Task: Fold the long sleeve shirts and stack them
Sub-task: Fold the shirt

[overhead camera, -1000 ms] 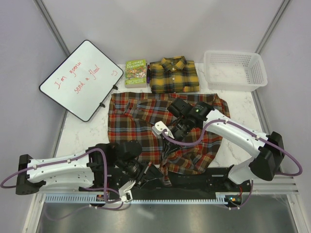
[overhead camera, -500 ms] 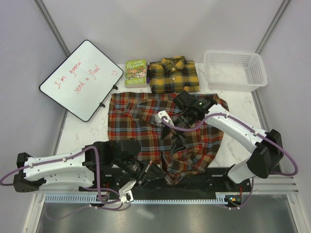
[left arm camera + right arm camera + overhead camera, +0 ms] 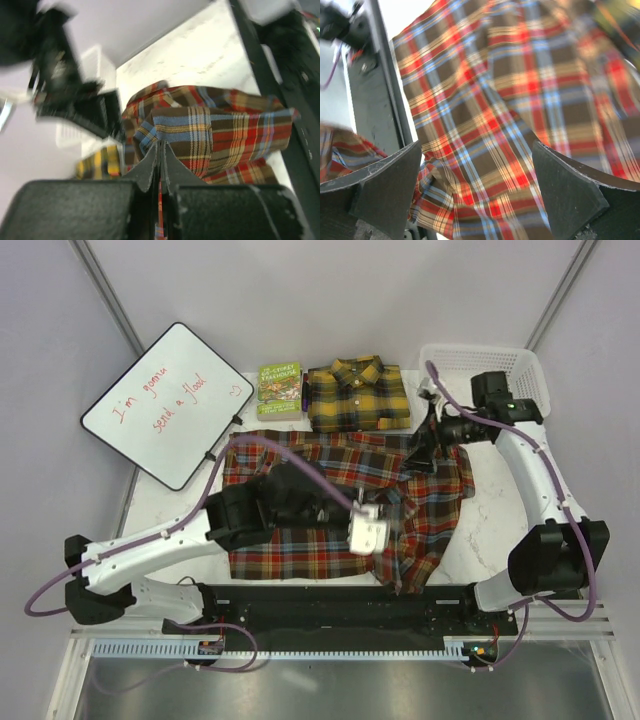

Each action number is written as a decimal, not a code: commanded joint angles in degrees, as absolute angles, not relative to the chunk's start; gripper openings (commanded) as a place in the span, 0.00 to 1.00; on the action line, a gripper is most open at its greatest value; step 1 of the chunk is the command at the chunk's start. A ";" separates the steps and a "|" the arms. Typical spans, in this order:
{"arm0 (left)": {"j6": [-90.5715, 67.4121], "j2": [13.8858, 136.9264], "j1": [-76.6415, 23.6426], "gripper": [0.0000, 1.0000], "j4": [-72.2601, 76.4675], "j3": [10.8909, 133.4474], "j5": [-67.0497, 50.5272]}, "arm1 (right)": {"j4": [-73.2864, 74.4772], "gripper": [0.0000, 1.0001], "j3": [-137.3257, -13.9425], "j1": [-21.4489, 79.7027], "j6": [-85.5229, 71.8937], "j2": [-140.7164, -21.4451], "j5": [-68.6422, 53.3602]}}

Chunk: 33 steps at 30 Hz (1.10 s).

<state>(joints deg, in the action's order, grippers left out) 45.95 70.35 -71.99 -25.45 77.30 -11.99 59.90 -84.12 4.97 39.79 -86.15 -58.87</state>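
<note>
Red-brown plaid shirt [image 3: 300, 550]: seen from above, soft flannel spread mid-table, its right side bunched up.
Left gripper [image 3: 388, 512]: pinching that bunched fold; its arm lies across the cloth.
Right gripper [image 3: 422, 452]: spread wide over the shirt's far right corner, holding nothing.
Yellow and black shirt [image 3: 357, 395]: folded square behind, between green book [image 3: 280, 390] and white mesh basket [image 3: 530, 375].
Whiteboard [image 3: 168, 403]: far left, tilted, red handwriting.
Left wrist view: fingers [image 3: 147, 170] pressed together on plaid cloth.
Right wrist view: dark wedge-shaped fingers [image 3: 380, 185] far apart above wrinkled plaid.
</note>
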 commanded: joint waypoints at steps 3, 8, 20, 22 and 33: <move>10.13 77.95 -63.29 0.02 -31.61 92.01 2.10 | 59.07 0.98 -86.93 -3.16 31.74 -81.14 -63.37; 0.98 80.24 -61.35 0.02 -33.93 92.91 4.22 | 49.41 0.98 -79.74 -3.25 22.07 -69.99 -66.26; -2.81 82.09 -57.13 0.02 -34.63 94.22 0.62 | 27.95 0.98 -68.11 5.00 7.74 -61.69 -65.13; -2.99 82.09 -56.52 0.02 -34.54 94.57 0.18 | 27.60 0.98 -68.64 9.90 7.73 -62.57 -62.60; -1.85 79.98 -56.16 0.02 -32.87 94.83 -1.41 | 20.48 0.88 -68.64 18.28 3.52 -66.44 -57.22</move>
<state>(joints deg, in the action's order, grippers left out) -0.62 82.24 -56.31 -35.00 92.42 0.38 25.08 -67.44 17.21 6.17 -65.45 -58.57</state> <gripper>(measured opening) 0.022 0.976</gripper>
